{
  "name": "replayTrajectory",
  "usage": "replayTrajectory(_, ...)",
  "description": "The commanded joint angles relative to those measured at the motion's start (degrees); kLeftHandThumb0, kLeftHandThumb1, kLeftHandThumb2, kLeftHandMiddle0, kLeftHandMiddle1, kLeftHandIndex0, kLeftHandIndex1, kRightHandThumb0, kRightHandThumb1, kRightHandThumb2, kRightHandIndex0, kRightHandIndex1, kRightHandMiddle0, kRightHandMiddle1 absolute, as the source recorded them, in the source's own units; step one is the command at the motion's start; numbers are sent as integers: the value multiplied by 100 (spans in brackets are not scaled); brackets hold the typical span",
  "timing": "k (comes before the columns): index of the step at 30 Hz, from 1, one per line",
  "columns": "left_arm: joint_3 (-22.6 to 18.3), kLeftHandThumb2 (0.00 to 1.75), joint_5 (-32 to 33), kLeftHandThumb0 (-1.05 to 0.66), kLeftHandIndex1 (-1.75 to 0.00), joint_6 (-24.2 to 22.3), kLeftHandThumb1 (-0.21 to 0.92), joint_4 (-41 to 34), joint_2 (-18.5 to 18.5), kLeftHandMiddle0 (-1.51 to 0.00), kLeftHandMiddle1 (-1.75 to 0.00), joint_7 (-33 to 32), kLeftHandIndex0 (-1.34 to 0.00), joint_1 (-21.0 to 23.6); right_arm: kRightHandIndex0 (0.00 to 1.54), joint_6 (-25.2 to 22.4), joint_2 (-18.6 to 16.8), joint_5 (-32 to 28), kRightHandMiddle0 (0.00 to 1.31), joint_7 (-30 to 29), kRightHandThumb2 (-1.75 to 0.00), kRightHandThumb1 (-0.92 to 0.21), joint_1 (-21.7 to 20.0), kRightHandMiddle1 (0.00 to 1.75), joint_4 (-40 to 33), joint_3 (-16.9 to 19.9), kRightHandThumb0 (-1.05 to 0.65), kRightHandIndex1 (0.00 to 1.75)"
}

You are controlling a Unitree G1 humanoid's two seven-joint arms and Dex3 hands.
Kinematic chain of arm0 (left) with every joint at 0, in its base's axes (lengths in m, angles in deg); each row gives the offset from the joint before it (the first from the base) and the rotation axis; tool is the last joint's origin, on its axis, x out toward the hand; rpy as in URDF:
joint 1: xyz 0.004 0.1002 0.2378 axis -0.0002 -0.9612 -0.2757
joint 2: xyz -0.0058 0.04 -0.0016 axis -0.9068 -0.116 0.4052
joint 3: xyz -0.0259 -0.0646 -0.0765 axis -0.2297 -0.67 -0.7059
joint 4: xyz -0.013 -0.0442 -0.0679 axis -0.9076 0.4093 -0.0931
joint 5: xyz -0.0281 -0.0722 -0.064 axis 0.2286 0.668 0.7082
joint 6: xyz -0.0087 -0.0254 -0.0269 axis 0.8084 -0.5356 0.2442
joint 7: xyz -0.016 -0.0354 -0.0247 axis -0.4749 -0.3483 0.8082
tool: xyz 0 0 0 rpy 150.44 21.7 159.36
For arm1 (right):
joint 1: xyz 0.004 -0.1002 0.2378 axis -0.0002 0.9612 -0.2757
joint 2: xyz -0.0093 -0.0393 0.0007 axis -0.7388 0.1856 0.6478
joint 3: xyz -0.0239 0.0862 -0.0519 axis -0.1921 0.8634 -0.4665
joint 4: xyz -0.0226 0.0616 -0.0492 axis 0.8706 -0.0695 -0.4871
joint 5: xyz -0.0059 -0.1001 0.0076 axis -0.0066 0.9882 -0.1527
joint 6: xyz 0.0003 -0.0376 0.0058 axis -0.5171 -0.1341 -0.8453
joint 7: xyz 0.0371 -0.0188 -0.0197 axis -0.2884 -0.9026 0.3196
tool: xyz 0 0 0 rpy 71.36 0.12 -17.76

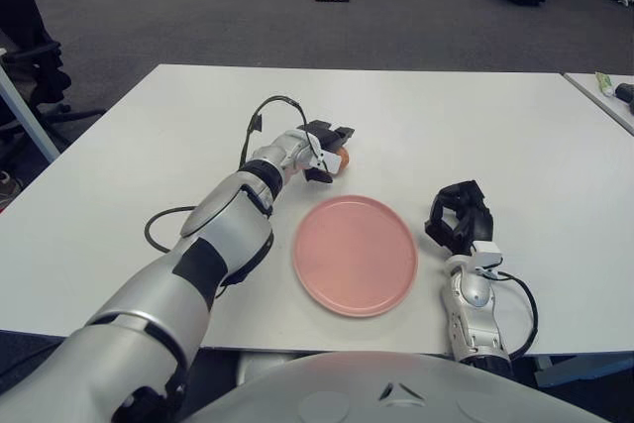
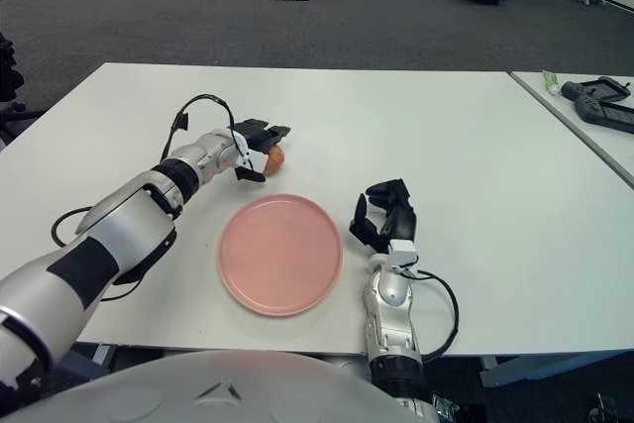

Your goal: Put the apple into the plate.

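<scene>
One apple [image 2: 274,158] — left hand [image 2: 253,149] fingers around it; one plate [image 2: 280,254].

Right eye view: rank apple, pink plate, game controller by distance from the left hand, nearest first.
1. apple: at the left hand, fingers around it, behind the plate.
2. pink plate: just in front, table centre.
3. game controller: far right, on the neighbouring table.
</scene>
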State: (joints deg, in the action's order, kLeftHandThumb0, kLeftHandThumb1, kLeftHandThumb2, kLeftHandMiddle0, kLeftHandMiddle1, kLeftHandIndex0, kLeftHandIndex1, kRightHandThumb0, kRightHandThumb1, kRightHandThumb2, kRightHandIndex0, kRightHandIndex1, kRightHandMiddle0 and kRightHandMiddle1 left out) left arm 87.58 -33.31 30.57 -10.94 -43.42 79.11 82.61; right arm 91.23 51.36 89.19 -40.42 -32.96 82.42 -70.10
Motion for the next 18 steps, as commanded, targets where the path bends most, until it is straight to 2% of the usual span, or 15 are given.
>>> replayTrajectory(1, 28, 88, -43, -72, -46, -89, 43, 86, -23, 0, -30, 242, 0, -167, 66, -153, -73, -150, 44, 35, -105, -54, 266, 175, 133, 86, -41, 175)
replayTrajectory(8, -11, 92, -4, -67, -70, -144, 39, 85, -50, 0, -47, 315, 0, -208, 68, -140, -47, -88, 44, 0, -105, -54, 293, 175, 110, 80, -41, 175)
replayTrajectory(11, -16, 97, -13, -63, -81, -184, 35, 89, -58, 0, -61, 252, 0, -265, 71, -167, -53, -76, 44, -26, -105, -54, 323, 175, 58, 87, -41, 175)
replayTrajectory(18, -34, 104, -10, -57, -94, -252, 29, 88, -55, 0, -85, 192, 0, -313, 72, -68, -108, -156, 44, -27, -104, -54, 369, 175, 10, 103, -41, 175)
